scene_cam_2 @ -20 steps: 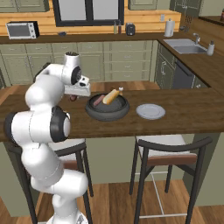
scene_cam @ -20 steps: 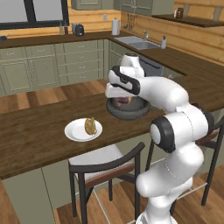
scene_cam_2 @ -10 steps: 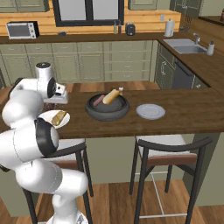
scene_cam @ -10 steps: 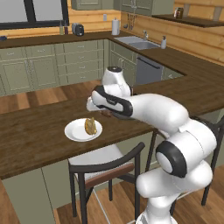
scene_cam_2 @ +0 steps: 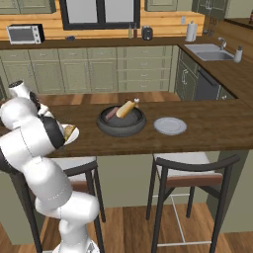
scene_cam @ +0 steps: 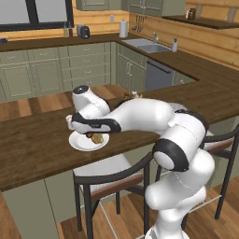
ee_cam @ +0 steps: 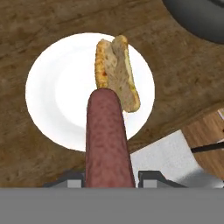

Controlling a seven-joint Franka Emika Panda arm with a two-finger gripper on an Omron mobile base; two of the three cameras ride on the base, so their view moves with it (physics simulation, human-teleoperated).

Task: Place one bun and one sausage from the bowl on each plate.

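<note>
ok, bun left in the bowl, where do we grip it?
Probably across the middle of the bun, coming from above. It leans tilted on the bowl rim, upper end free, with the sausage lying close on its left.

A long dark brown wooden table point(scene_cam_2: 207, 129) ran across the kitchen, with two dark-framed stools with pale seats point(scene_cam_2: 190, 170) tucked beneath it. Behind stood sage green cabinets point(scene_cam_2: 89, 69), a silver microwave point(scene_cam_2: 23, 33), a white paper-towel roll point(scene_cam_2: 191, 31) and a steel sink point(scene_cam_2: 210, 48).
</note>
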